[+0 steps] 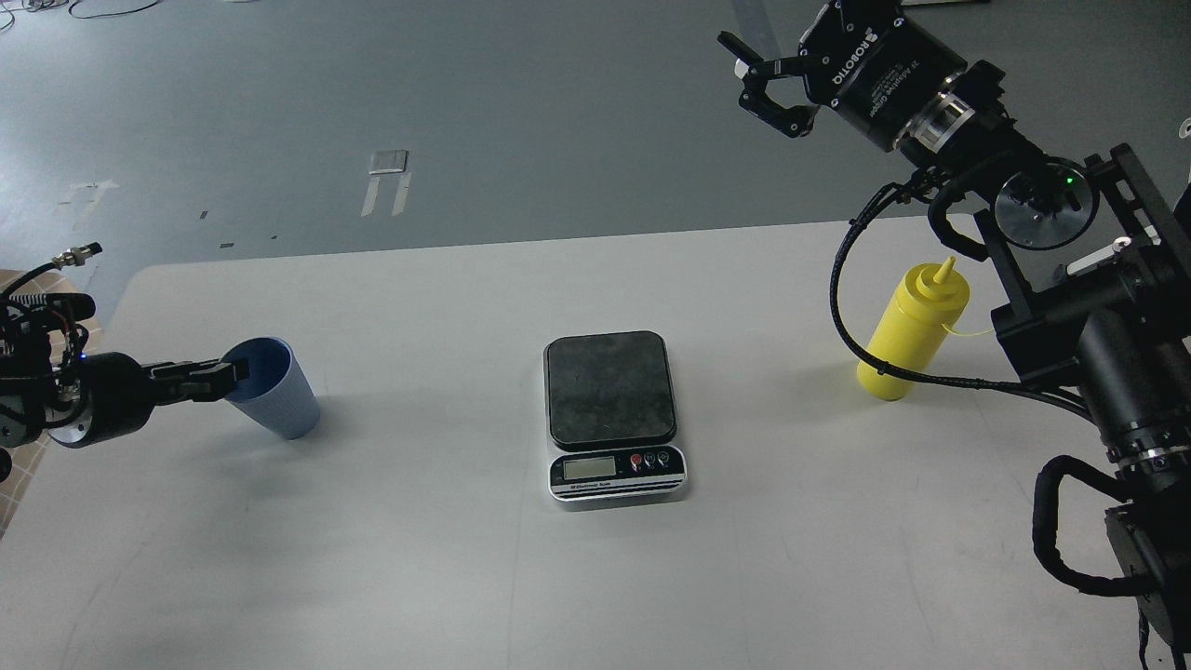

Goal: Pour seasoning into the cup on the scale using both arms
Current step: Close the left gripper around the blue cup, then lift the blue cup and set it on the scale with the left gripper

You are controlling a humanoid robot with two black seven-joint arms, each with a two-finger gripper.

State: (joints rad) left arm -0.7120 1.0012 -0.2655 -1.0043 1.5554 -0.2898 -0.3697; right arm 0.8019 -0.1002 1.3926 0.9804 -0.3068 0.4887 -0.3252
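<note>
White table before grey floor; left tool at cup, grip unclear; right tool wide.

1 view only, from the robot's head, facing forward and down onto the table at moderate range. Floor shows beyond the far edge; both arms enter from the frame's sides.

Left of the raised black right gripper, with white ROBOTIQ lettering on its body, lies a pale grey matte table. Below that gripper stands the solid yellow plastic squeeze bottle; the small kitchen scale has a mottled dark grey platform, silver front panel, greenish-grey LCD and one red button. At the black left gripper: light blue cup, fine vertical ribs, darker blue inside.
</note>
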